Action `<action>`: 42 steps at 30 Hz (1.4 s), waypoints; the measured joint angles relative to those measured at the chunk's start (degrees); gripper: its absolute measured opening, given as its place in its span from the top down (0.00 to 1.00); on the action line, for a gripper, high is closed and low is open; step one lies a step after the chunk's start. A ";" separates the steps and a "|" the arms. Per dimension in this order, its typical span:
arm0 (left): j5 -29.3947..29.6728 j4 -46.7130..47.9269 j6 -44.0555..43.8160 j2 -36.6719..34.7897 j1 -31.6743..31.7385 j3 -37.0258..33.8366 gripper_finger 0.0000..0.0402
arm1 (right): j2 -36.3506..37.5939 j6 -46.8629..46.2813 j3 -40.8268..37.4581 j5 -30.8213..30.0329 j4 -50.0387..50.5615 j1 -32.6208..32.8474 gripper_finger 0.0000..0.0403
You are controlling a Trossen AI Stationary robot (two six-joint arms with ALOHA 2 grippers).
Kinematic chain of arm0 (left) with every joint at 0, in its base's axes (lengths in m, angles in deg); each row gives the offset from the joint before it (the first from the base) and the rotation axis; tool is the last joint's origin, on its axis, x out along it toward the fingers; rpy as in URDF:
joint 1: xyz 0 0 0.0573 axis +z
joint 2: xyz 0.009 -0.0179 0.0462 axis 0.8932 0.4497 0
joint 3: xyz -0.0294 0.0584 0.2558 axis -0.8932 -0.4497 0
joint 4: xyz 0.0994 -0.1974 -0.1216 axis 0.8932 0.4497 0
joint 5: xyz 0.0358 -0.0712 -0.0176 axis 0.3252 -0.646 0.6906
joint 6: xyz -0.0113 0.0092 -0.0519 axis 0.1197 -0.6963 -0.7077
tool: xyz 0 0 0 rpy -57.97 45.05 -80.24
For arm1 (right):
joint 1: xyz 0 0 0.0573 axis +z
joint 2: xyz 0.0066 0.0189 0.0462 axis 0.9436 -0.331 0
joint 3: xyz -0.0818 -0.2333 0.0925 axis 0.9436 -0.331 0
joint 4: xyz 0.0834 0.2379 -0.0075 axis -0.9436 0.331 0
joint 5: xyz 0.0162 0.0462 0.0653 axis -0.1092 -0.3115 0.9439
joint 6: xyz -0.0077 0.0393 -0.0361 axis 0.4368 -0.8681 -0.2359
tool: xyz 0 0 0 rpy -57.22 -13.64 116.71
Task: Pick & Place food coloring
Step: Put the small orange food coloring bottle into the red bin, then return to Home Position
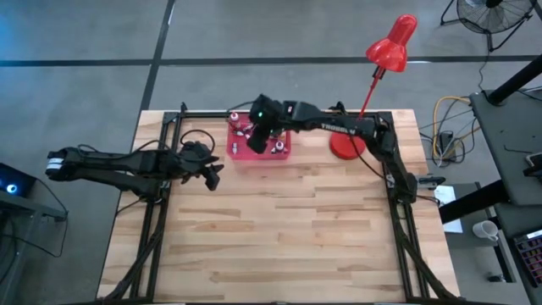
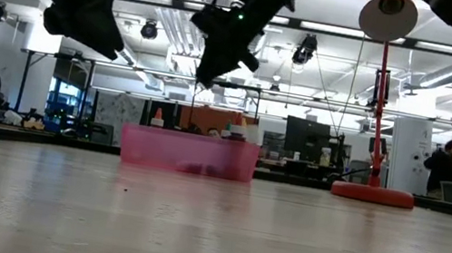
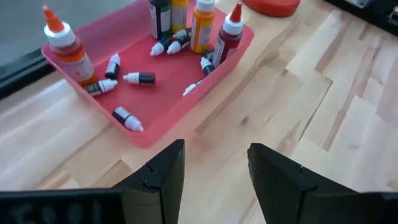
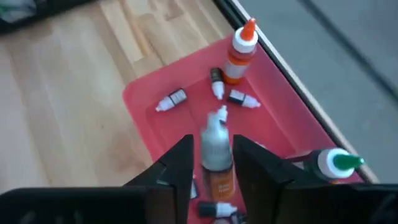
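A pink tray point(image 1: 286, 155) stands at the table's far middle. Several tiny dropper bottles point(image 3: 139, 78) lie on its floor, and taller bottles point(image 3: 202, 28) stand along its right wall and in its far-left corner point(image 4: 239, 53). My right gripper point(image 4: 212, 140) hangs over the tray point(image 1: 254, 142), well above it in the low view point(image 2: 211, 62), partly open above an orange bottle with a pale cap point(image 4: 216, 146). My left gripper point(image 3: 214, 146) is open and raised left of the tray point(image 1: 212, 175). My right gripper holds nothing; the orange bottle only shows between its two fingers in the wrist view. The whole bottle is below the fingertips. The bottle stands on the tray floor.
A red desk lamp stands on its round base point(image 1: 347, 146) right of the tray, its stem slanting up over the far edge. Black metal frame rails point(image 1: 161, 169) run along the table's left, right and far sides. Bare wood lies toward the near edge. People sit in the room beyond point(image 2: 449, 168).
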 joint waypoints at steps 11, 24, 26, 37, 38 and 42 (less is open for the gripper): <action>-0.50 0.27 -0.98 0.64 0.02 -0.02 0.63 | 0.60 0.86 8.68 2.76 5.43 -2.65 0.60; -10.13 0.42 -0.41 -9.47 1.53 0.10 0.63 | 3.21 2.86 14.31 27.28 5.05 -2.57 0.59; -10.37 0.41 0.52 -13.51 1.53 0.07 0.63 | 3.44 3.29 13.46 27.33 5.79 -2.20 0.59; -13.69 0.44 -2.66 -34.28 1.51 -7.49 0.63 | 10.64 1.54 -5.24 34.84 -14.15 2.02 0.59; -14.56 0.98 -3.77 -35.53 1.48 -9.11 0.63 | 12.33 0.60 -8.66 34.60 -15.78 2.05 0.59; -19.82 -4.15 -4.26 -40.79 1.49 -13.43 0.63 | 20.88 -3.58 -23.99 32.67 -23.86 2.34 0.59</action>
